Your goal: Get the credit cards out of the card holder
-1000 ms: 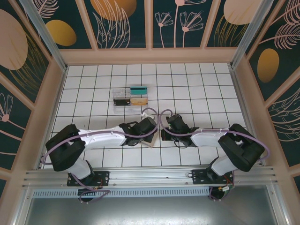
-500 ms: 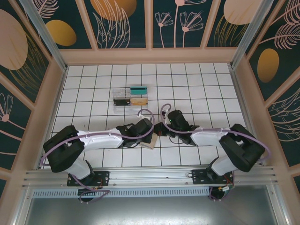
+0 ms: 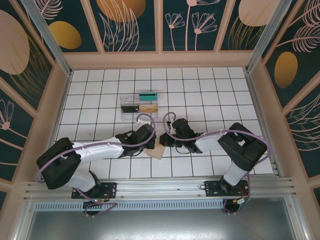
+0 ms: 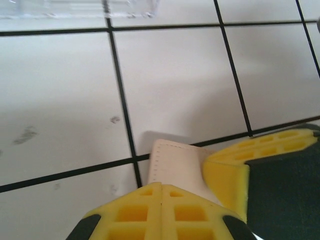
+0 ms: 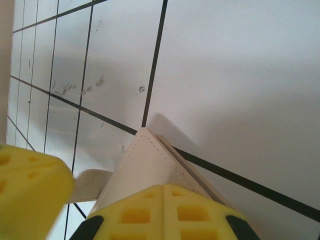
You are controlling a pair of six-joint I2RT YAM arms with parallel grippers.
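Observation:
The tan card holder (image 3: 156, 151) sits low between my two arms, near the front of the tiled floor. My left gripper (image 4: 161, 187) is shut on one stitched edge of the card holder (image 4: 175, 162). My right gripper (image 5: 164, 189) is shut on another flap of the card holder (image 5: 142, 165), which rises off the tile and casts a shadow. In the top view the left gripper (image 3: 151, 145) and right gripper (image 3: 166, 144) meet over it. The holder's inside is hidden. A teal credit card (image 3: 148, 95), a black one (image 3: 131, 107) and a tan-gold one (image 3: 147, 107) lie in the clear tray.
The clear plastic compartment tray (image 3: 126, 98) stands about two tiles beyond the grippers, and its near edge (image 4: 75, 7) shows at the top of the left wrist view. White tiles with black grout surround the holder. Pink-framed walls enclose the floor.
Both arms have swung left and drawn closer together over the card holder. The holder has shifted slightly left with them. Both grippers stayed shut.

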